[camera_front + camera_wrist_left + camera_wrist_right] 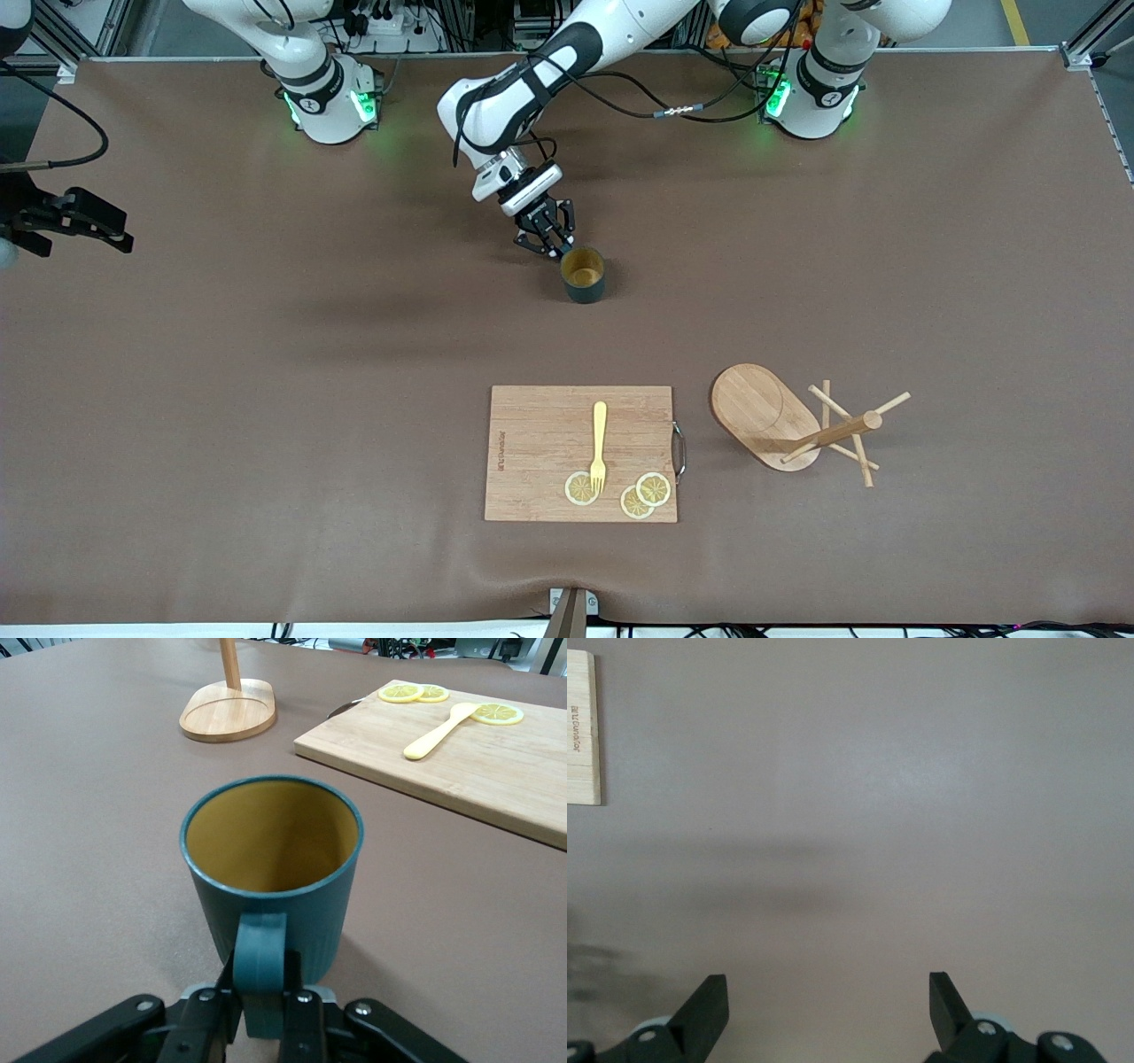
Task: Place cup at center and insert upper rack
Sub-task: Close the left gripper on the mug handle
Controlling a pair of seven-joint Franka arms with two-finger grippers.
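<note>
Cup is standing upright on the tabletop, farther from the front camera than the cutting board, where a fork and lemon slices are lying, and than the upper rack standing beside that board toward the left arm's end. Left gripper is pinching the cup's handle with its jaws closed on it, while the right gripper is waiting with jaws spread wide over bare tabletop at the right arm's end.
</note>
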